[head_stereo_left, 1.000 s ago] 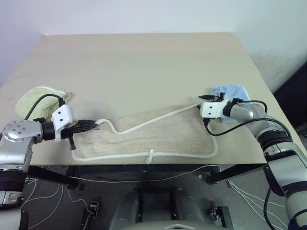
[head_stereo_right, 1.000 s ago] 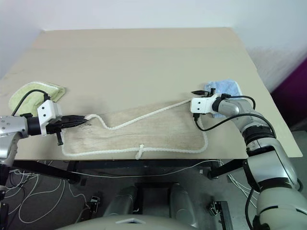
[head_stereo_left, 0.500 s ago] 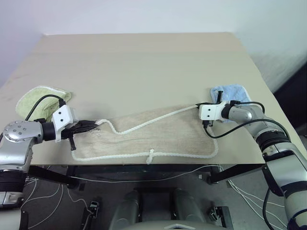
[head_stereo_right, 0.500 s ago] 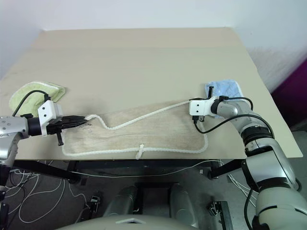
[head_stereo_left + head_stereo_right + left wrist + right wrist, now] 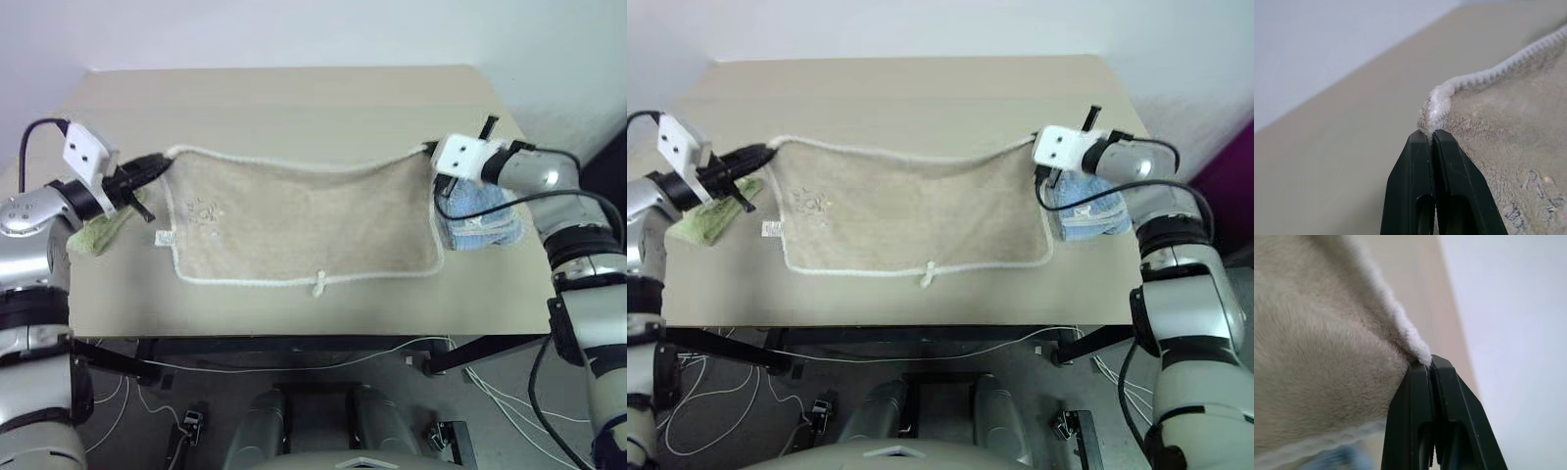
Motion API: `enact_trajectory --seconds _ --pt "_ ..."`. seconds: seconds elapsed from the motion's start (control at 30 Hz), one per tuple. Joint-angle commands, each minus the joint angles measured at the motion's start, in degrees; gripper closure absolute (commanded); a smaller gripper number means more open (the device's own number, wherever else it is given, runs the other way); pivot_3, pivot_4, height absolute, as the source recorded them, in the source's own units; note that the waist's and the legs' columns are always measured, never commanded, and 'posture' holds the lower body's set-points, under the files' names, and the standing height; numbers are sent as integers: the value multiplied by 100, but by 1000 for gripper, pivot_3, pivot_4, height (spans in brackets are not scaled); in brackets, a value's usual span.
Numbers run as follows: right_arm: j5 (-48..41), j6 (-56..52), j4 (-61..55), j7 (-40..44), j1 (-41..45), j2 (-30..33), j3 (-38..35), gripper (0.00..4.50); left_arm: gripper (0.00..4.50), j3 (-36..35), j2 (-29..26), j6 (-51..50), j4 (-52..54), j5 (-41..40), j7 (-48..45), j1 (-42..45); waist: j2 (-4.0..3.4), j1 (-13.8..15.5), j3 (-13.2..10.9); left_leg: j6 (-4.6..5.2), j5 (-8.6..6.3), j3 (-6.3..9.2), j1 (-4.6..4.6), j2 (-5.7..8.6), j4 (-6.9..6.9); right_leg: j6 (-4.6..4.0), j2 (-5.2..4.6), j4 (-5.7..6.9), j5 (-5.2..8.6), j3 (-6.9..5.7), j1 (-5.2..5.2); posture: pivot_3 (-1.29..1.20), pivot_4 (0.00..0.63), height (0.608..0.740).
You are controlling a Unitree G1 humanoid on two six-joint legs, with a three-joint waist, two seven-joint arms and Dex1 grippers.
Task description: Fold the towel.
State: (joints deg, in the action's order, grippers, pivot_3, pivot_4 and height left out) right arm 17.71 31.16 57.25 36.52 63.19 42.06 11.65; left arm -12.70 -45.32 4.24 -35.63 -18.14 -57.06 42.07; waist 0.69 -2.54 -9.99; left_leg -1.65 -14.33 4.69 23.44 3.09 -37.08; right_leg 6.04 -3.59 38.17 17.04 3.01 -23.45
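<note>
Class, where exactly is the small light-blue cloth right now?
In the left eye view, the light-blue cloth lies on the table's right side, beside the towel's right edge.

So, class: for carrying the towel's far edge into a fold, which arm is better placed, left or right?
Neither alone. The left gripper and right gripper are each shut on a far corner of the towel, holding that edge raised; both should likely move together.

One beige towel [image 5: 304,225]; one small green cloth [image 5: 98,235]; one small blue cloth [image 5: 477,220]; one tabletop [image 5: 294,108]; two tools: left [image 5: 157,164], right [image 5: 427,148].
</note>
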Motion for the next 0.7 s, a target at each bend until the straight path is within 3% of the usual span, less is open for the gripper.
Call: enact_trajectory --seconds 0.03,0.2,0.33,0.47,0.6,0.7 --pt "-391 -119 0 265 603 268 -407 4493 4500 -308 -183 264 -400 -65 125 658 0 -1 0 0 0 0 2 0 0 0 0 -1 0 0 -1 0 150 740" --pt "-992 -393 -360 970 818 595 -809 4493 4500 -481 -529 388 -793 -104 24 1161 1 -7 0 0 0 -1 6 2 3 1 -2 -7 0 0 -2 0 150 740" --pt "-1752 -921 -1297 1897 244 832 -1141 4493 4500 -586 -767 310 -647 -258 -403 821 0 -16 -1 0 0 -2 5 -1 1 1 -1 -2 0 2 -1 0 150 740" --pt "-3010 -2408 -3746 2965 -1760 1134 -1419 4493 4500 -820 -1062 -429 442 -753 -1209 -638 1 -6 1 4 -2 0 7 -4 2 1 -3 -2 0 2 2 0 150 740" --pt "-3663 -3537 -5564 3269 -3504 1480 -1662 4493 4500 -986 -1304 -1004 1569 -876 -1534 -2234 -7 12 -4 7 -4 1 16 -5 -4 1 -13 -3 0 5 -6 0 150 740" --pt "-4017 -4177 -6428 3330 -4351 1654 -1870 4493 4500 -1131 -1411 -1243 2140 -865 -1614 -3175 -10 23 -6 8 -5 0 8 -4 -4 1 -19 -1 0 7 0 0 150 740"
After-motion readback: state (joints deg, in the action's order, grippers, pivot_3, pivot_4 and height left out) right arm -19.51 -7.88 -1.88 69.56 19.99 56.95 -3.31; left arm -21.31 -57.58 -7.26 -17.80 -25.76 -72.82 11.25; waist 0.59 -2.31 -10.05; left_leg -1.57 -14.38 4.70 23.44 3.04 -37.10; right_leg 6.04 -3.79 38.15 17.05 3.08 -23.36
